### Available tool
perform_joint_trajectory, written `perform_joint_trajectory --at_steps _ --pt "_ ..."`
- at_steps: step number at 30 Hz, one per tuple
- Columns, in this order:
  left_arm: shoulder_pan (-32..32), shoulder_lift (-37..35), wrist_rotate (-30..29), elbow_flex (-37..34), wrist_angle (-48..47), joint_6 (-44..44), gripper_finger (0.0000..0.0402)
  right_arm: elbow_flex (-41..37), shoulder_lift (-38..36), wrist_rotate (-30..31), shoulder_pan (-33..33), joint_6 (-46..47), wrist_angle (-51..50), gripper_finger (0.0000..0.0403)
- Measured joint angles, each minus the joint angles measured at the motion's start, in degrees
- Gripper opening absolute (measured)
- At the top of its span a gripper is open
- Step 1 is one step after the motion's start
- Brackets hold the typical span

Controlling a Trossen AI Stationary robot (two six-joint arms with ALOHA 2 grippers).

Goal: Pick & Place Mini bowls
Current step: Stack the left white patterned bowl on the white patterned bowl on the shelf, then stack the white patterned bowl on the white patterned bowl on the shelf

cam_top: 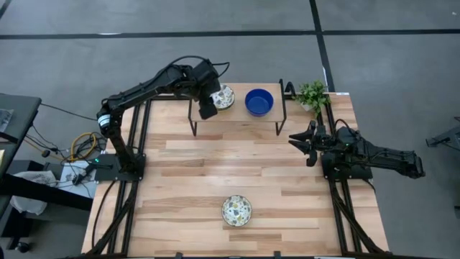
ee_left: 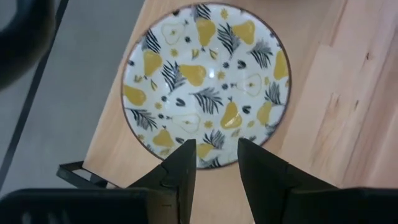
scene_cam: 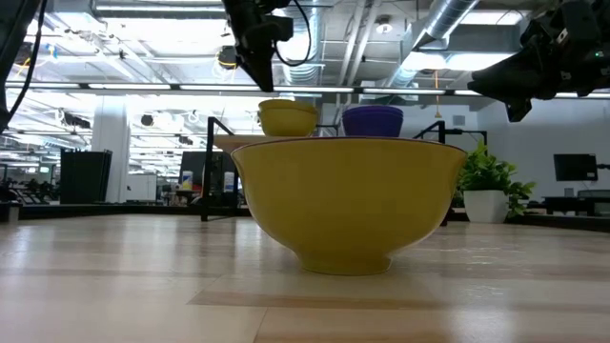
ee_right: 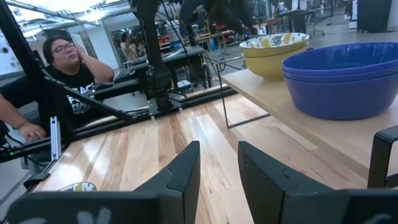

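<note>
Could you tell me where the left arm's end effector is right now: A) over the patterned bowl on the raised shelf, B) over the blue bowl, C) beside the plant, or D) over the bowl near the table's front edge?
A: the left end effector hovers at the patterned bowl on the raised shelf.

I count two grippers: left gripper point(ee_left: 214, 149) and right gripper point(ee_right: 217, 152). There is one rack point(cam_top: 237, 115), and on it two stacks. Straight below the left gripper sits the pear stack point(ee_right: 270, 53); from the right gripper's side I make out two bowls in it, one nested in the other. Beside it, ahead of the right gripper, the blue stack point(ee_right: 342, 81) also shows two rims, so two blue bowls that I can see. One lone pear bowl point(cam_top: 236, 210) sits well apart from both grippers. That makes five bowls visible. One plant point(cam_top: 313, 93) stands near the right gripper, and there are people beyond it.
</note>
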Motion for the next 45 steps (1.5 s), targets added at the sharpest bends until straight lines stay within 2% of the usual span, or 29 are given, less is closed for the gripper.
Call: perform_joint_trajectory --at_steps 13,22,36,38,41,45 --pt "0.02 0.02 -0.4 -0.1 -1.23 -0.39 0.0117 0.0 0.0 -0.01 0.02 0.04 0.02 0.0098" --pt "-0.15 0.02 -2.23 -3.78 -0.68 -1.46 0.0117 0.0 0.0 -0.02 0.01 0.09 0.02 0.0098" --pt "-0.2 -7.78 -3.55 -3.78 2.67 -3.64 0.0117 0.0 0.0 0.0 0.0 0.04 0.02 0.0098" --pt "-1.29 -8.5 -2.79 -3.78 2.66 -6.06 0.0117 0.0 0.0 0.0 0.0 0.04 0.02 0.0098" --pt "-4.54 -10.05 1.57 -3.8 2.65 -9.55 0.0117 0.0 0.0 0.0 0.01 0.45 0.02 0.0098" --pt "-11.72 -10.82 4.48 -3.8 2.64 -12.98 0.0117 0.0 0.0 0.01 0.01 0.46 0.04 0.0098"
